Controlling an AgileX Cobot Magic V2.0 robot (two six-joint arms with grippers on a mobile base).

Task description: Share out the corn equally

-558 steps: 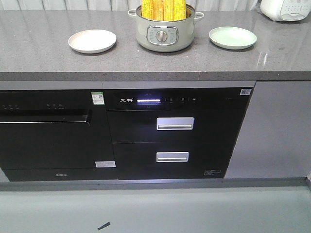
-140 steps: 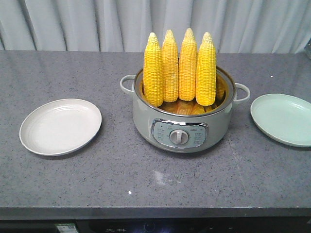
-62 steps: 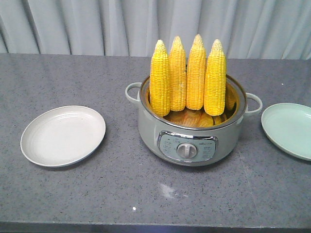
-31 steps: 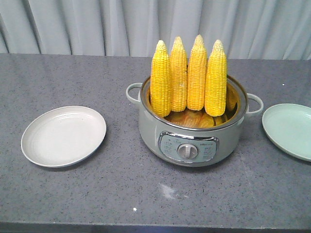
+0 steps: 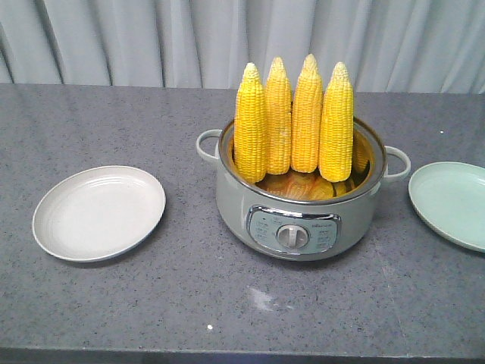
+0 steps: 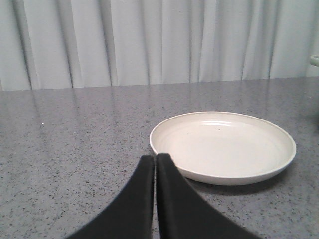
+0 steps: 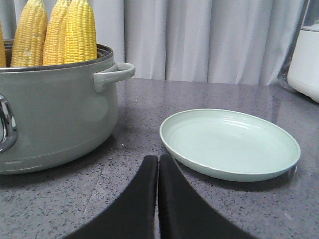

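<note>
Cream plate (image 5: 98,212) on the left of the grey bench (image 5: 189,303), left fingers (image 6: 142,194) pressed together, nothing held, just short of its rim. Centre frame: four corn (image 5: 306,121) cobs standing upright in a pale green pot (image 5: 235,205), bright yellow, neat kernel rows, paler pointed tips up. Print around the dial (image 5: 292,236) too small to read. Mint plate (image 5: 455,205) far right, right fingers (image 7: 172,199) also closed, empty.

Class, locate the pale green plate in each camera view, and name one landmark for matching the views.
Front view: the green plate lies at the right edge, partly cut off.
Left wrist view: not in it; only the cream plate shows.
Right wrist view: the green plate sits centre right.
Landmark: the pot holding corn, left of the green plate in both.
</note>
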